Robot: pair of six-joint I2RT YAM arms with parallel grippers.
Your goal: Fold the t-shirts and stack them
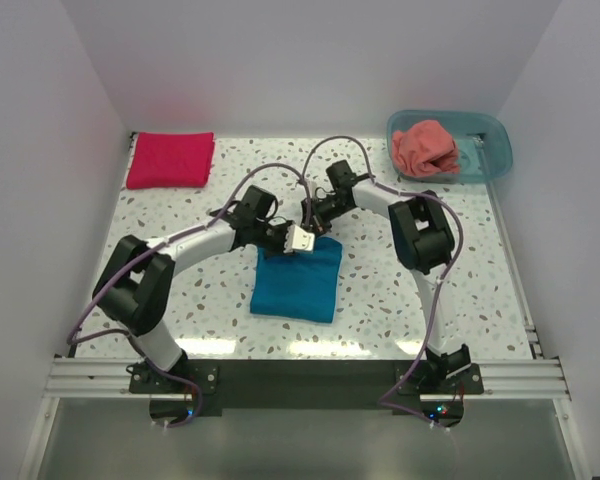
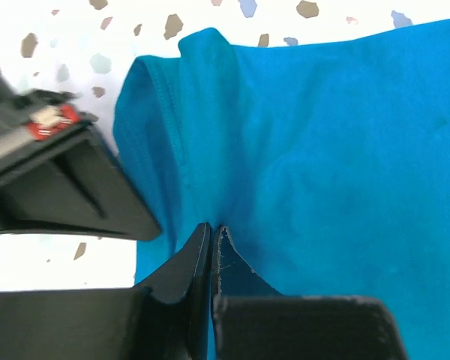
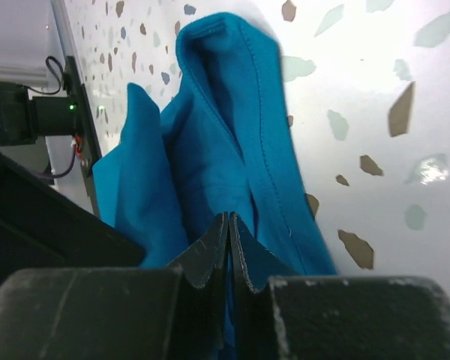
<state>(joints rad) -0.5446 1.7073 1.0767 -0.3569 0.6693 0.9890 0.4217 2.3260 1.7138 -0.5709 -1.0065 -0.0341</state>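
Left gripper (image 2: 211,231) and right gripper (image 3: 229,219) are each clamped on the soft teal-blue cloth t-shirt (image 1: 298,285), well left of the translucent teal plastic tub (image 1: 485,157). Carry both pinches level, together; they probably hold several layers.

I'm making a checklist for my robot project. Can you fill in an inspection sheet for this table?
Surface: speckled white table.
Job's things: teal-blue t-shirt folded near the middle; crimson t-shirt folded flat at the far left corner; salmon t-shirt crumpled in the tub.
Clutter: see-through teal tub at the far right corner; nothing else seen.
Grippers: left gripper and right gripper both shut on the teal-blue t-shirt's far edge.
Cables: purple cables loop along both arms.
Surroundings: white walls; metal rail at the near edge.
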